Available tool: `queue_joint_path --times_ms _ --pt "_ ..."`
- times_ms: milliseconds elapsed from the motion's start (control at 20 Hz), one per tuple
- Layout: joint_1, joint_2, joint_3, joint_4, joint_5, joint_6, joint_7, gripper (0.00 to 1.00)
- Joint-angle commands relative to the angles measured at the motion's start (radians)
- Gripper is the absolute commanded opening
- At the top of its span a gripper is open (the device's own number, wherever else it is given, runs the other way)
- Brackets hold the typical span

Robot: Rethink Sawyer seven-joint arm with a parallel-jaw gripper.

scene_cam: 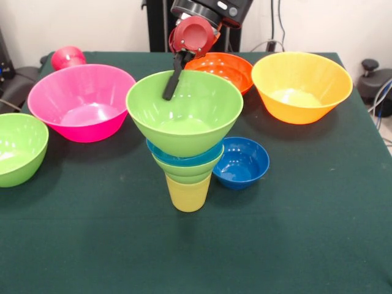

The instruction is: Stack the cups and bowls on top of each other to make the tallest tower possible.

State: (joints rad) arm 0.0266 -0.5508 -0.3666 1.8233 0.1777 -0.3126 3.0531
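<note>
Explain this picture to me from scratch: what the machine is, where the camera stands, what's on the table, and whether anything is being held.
The camera faces a robot arm across a green table. The arm comes down from the top; its pincer hangs at the rim of a big green bowl. Whether it grips that rim cannot be told. That bowl tops a tower: a yellow cup at the bottom, then smaller bowls nested upward. Loose around it lie a pink bowl, another green bowl, an orange bowl, a yellow bowl, a small blue bowl and a red cup.
</note>
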Motion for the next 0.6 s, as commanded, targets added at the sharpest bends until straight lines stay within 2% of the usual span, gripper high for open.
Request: queue_joint_path --times_ms 50,600 --pt "0.010 0.022 0.087 0.006 -0.013 -0.038 0.068 0.00" --pt "0.008 0.027 0.094 0.009 -0.020 -0.055 0.073 0.00"
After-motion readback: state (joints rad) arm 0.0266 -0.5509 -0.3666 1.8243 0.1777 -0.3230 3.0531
